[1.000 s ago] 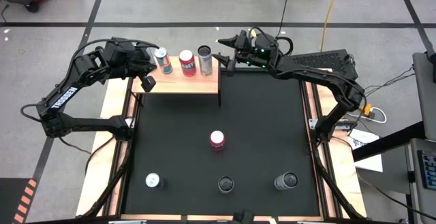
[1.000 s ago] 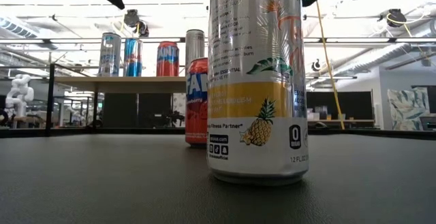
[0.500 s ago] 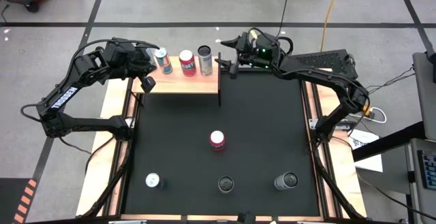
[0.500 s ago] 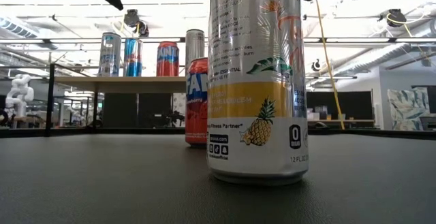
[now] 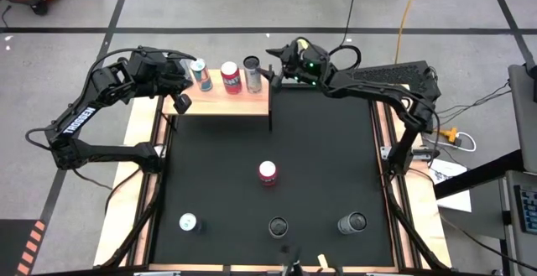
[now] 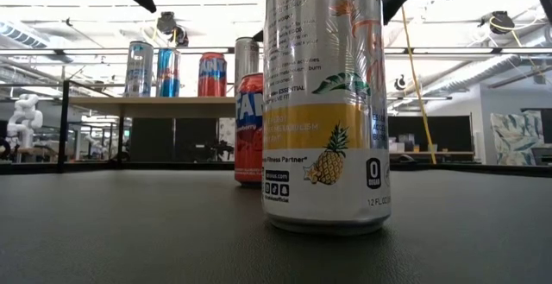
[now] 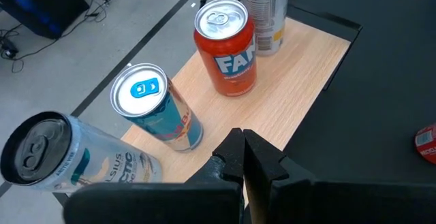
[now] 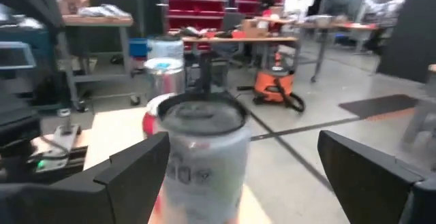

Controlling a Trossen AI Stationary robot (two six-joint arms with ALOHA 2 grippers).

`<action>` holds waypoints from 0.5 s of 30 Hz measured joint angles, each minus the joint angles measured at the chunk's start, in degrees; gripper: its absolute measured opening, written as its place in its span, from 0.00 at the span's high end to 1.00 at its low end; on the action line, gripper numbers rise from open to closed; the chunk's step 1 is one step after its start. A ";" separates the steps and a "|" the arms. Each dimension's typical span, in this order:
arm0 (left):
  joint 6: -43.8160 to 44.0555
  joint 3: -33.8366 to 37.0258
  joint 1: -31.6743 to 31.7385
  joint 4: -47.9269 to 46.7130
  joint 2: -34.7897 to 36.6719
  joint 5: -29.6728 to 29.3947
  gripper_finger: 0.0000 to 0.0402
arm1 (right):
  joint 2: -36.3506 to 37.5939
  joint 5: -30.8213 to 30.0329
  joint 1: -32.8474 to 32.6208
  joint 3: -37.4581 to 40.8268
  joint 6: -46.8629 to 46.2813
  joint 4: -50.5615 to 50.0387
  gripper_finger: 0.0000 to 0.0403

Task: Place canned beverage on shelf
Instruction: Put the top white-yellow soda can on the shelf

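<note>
**Canned beverages and shelf: current arrangement**

Canned beverages stand in two groups: four on the shelf (image 5: 225, 100) and four on the black mat (image 5: 319, 167).

Shelf. The pale wood board on its thin black frame sits at the far left part of the mat. From the left end, it carries a silver can (image 7: 48, 157), a blue can (image 5: 200, 74), a red can (image 5: 230, 77) and a tall grey can (image 5: 252, 72). The grey can stands upright at the right end of the row, just beside the red can.

Right gripper (image 5: 274, 66). It is at the shelf's right end, level with the grey can. Its fingers (image 8: 136, 166) are spread wide. In the right wrist view the grey can stands between the two fingers, with a clear gap only on the right side; no contact shows.

Left gripper (image 7: 243, 159). It hangs above the shelf's left end, near the silver and blue cans. Its fingers are pressed together and hold nothing.

Mat. A red-topped can (image 5: 268, 172) stands upright near the centre. Along the near edge stand three more cans, well apart: a light can (image 5: 188, 222), a pineapple-label can (image 6: 323, 103) and a grey-topped can (image 5: 352, 223).
</note>
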State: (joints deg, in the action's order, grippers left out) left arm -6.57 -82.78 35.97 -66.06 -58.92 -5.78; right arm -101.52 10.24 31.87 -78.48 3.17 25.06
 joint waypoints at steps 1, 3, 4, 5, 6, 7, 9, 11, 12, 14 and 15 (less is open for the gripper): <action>-0.04 0.00 0.00 0.00 0.00 -0.01 1.00 | -0.52 1.72 0.09 0.00 -0.45 0.30 0.12; -0.51 0.00 0.00 0.00 0.00 -0.02 1.00 | -0.95 5.66 0.18 0.00 -0.90 0.75 0.12; -1.11 0.00 0.00 0.00 0.00 0.00 1.00 | -0.96 6.23 0.24 0.00 -0.76 0.77 0.12; -1.32 0.00 0.00 0.00 0.00 -0.02 1.00 | -0.91 6.20 0.19 0.00 -0.56 0.97 0.12; -1.33 0.00 0.00 0.01 0.00 -0.01 1.00 | -0.85 6.20 0.18 0.00 -0.49 1.19 0.12; -1.33 -0.01 0.00 0.02 0.00 -0.02 1.00 | -0.83 6.28 0.21 0.00 -0.52 1.26 0.12; -1.33 0.00 0.00 0.02 0.00 -0.02 1.00 | -0.85 6.29 0.29 0.00 -0.53 1.26 0.12; -1.33 0.00 0.00 0.03 0.00 -0.02 1.00 | -0.85 6.25 0.33 0.00 -0.53 1.34 0.12; -1.33 -0.02 0.00 0.04 0.00 -0.02 1.00 | -0.85 6.26 0.32 0.00 -0.51 1.48 0.12; -1.33 0.00 0.00 0.04 0.00 -0.02 1.00 | -0.96 6.29 0.30 0.00 0.11 1.58 0.13; -1.33 -0.02 0.00 0.10 0.00 -0.02 1.00 | -1.41 6.46 0.27 0.00 0.38 2.33 0.13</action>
State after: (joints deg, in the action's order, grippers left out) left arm -7.90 -82.80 35.97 -65.96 -58.92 -5.80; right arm -102.92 16.70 32.14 -78.48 3.55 27.40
